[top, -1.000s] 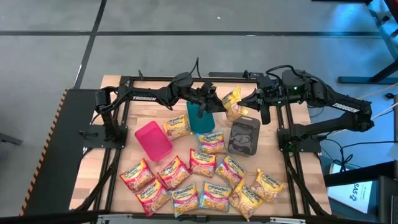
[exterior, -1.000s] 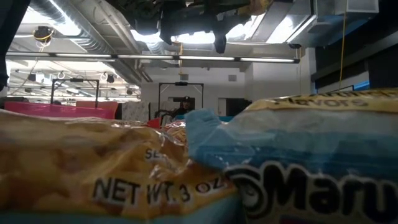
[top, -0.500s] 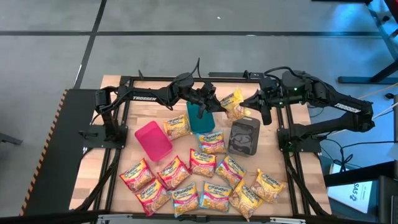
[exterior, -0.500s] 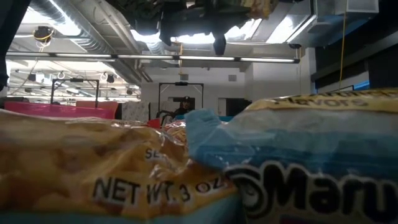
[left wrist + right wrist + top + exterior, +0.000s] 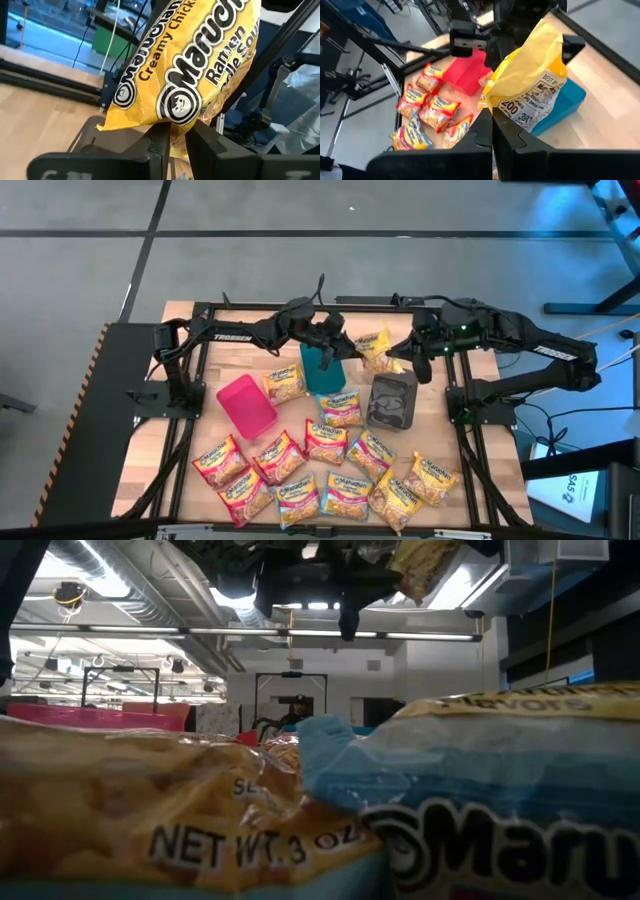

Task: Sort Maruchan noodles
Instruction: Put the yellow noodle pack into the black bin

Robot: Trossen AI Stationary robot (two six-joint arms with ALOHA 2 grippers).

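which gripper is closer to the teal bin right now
Left. The left gripper hangs right over the teal bin, its fingers around an edge of the yellow packet. The right gripper, shut on that same packet, sits off to the bin's side, nearer the grey bin.

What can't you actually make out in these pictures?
- Teal bin, high view: the left gripper hangs over it and hides what is inside.
- Table, low view: two packets against the lens block nearly everything behind them.
- Yellow packet, left wrist view: its top runs off the picture's edge.
- Grey bin, high view: too dark to tell what it holds.
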